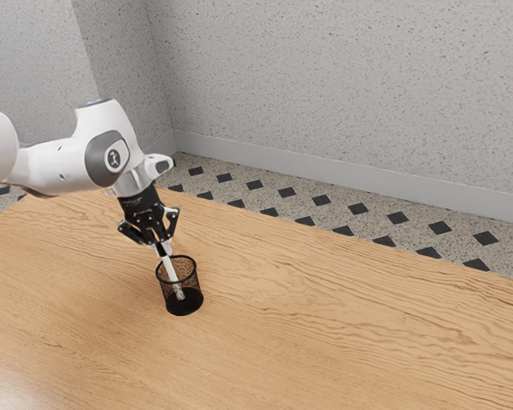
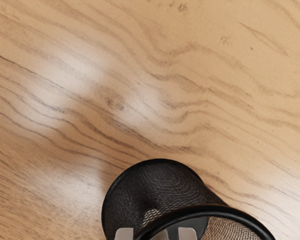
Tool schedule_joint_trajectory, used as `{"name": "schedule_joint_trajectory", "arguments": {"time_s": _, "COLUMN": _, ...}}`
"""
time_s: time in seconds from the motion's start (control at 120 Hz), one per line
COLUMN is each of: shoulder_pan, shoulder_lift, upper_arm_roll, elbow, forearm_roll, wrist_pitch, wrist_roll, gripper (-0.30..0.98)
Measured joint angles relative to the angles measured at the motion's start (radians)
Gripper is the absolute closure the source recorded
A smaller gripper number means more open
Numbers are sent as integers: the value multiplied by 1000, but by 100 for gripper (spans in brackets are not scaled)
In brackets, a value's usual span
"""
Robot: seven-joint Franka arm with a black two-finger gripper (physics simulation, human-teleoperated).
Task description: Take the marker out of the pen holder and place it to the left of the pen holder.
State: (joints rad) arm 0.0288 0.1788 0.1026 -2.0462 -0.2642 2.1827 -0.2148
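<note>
Gripping the upper end of the marker [image 1: 174, 280], the gripper [image 1: 164, 249] has its two fingers closed in on it, just above the pen holder [image 1: 189, 306]. The marker leans slightly, its lower part inside the black mesh holder on the table [image 1: 325, 325].

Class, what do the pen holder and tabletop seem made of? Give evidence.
The pen holder looks like black painted metal: fine mesh walls, glossy rim. The tabletop looks like satin wood, perhaps laminate: wavy grain, soft glare.
</note>
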Motion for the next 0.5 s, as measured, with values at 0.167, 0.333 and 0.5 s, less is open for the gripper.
{"name": "schedule_joint_trajectory", "arguments": {"time_s": 0.167, "shoulder_pan": 1, "shoulder_lift": -47, "upper_arm_roll": 1, "elbow": 27, "forearm_roll": 18, "wrist_pitch": -33, "wrist_roll": -12, "gripper": 76}}
{"name": "schedule_joint_trajectory", "arguments": {"time_s": 0.333, "shoulder_pan": 7, "shoulder_lift": -177, "upper_arm_roll": 2, "elbow": 30, "forearm_roll": 44, "wrist_pitch": -105, "wrist_roll": -27, "gripper": 78}}
{"name": "schedule_joint_trajectory", "arguments": {"time_s": 0.5, "shoulder_pan": 9, "shoulder_lift": -213, "upper_arm_roll": 5, "elbow": 83, "forearm_roll": 189, "wrist_pitch": -222, "wrist_roll": -39, "gripper": 78}}
